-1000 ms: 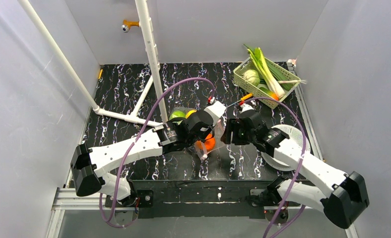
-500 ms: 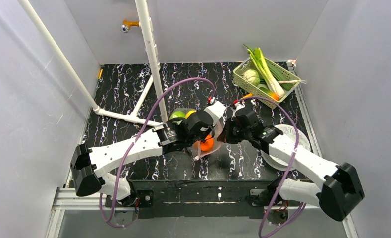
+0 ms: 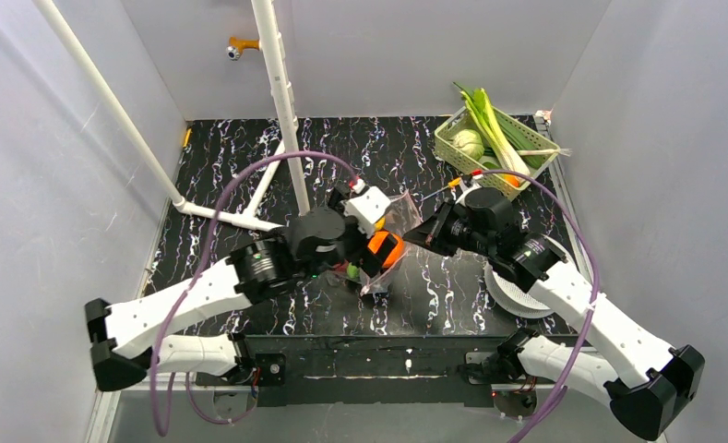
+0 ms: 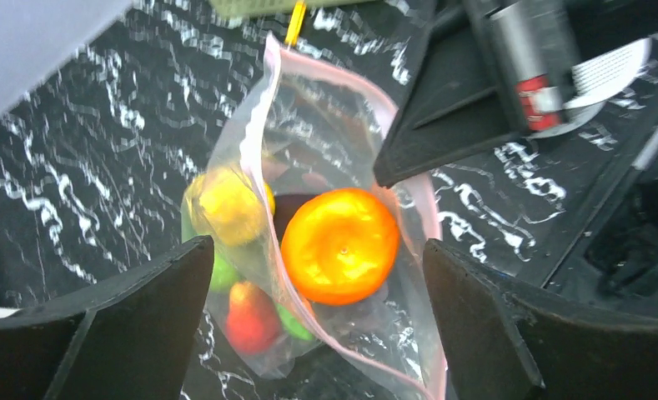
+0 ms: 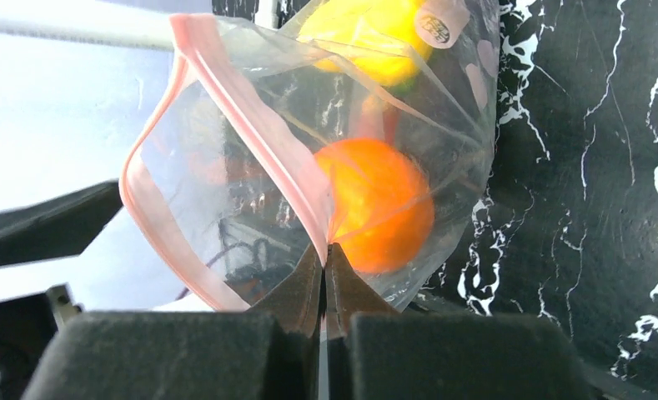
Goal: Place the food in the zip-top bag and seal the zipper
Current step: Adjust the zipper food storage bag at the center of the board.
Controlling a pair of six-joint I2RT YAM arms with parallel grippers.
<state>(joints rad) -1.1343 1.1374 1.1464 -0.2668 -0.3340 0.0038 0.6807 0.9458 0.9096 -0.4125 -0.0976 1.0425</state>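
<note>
Two arms meet over an open bag of toy produce

Two arms reach in from the near edge of the worktop (image 3: pixel 221 157) and meet around its middle. On the left half a white pipe frame (image 3: pixel 281 111) stands, its foot running in from the left edge.

In its wrist view the left end effector (image 4: pixel 318 244) is spread wide, both fingers apart and holding nothing. It hangs directly over the zip-top bag (image 3: pixel 385 277), which sits at about the middle of the worktop, a little nearer the near edge. Whether the bag rests on the surface or hangs just above it cannot be told.

Inside the bag's mouth lies the round orange fruit (image 4: pixel 340 246). Left of it, seen through the clear film, are a yellow piece (image 4: pixel 225 204), green pieces (image 4: pixel 221 273) and a red piece (image 4: pixel 250 315). The zipper (image 5: pixel 250 125) is unsealed: in the right wrist view the pink strip curves round in an open loop.

From the right, the right end effector (image 5: pixel 325 258) is closed, its two fingers pinching the zipper at the rim, with the orange fruit just behind the pinch.

Beneath the right arm, close to the right edge, lies a white plate (image 3: pixel 517 300). In the far right corner sits a pale green basket (image 3: pixel 452 148) holding a cabbage head (image 3: pixel 468 141) and a leek (image 3: pixel 494 125), well apart from the bag.
</note>
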